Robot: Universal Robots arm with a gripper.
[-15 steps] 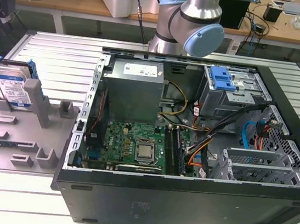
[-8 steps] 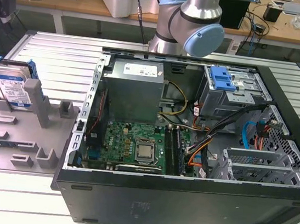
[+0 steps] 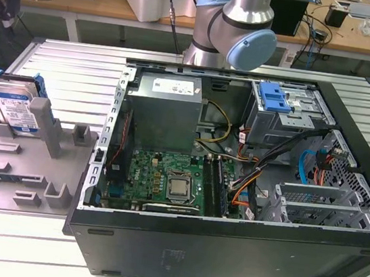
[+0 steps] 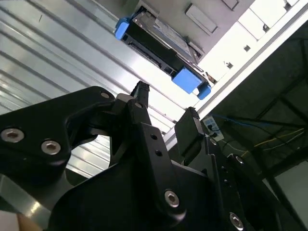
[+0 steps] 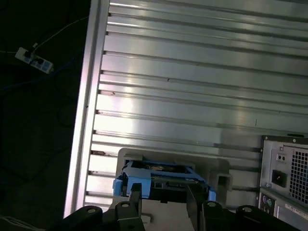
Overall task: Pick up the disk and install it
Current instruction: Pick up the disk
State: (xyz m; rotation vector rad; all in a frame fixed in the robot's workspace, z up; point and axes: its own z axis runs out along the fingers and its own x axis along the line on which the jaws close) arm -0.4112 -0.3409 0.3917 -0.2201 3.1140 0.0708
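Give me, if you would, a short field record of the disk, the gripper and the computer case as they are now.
disk: upright in the grey holder, exterior view's left, outside the computer case
gripper: open, empty, apart from the disk
computer case: open on the ribbed table, motherboard exposed
drive cage: inside the case, blue bracket on top
task state: disk not yet picked up

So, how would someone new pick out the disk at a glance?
Start at the open case; on the exterior view's left of it sits a grey stand. The disk stands on edge in that stand. It is silver with a white-and-blue label and blue rails, unlike the blue bracket inside the case.
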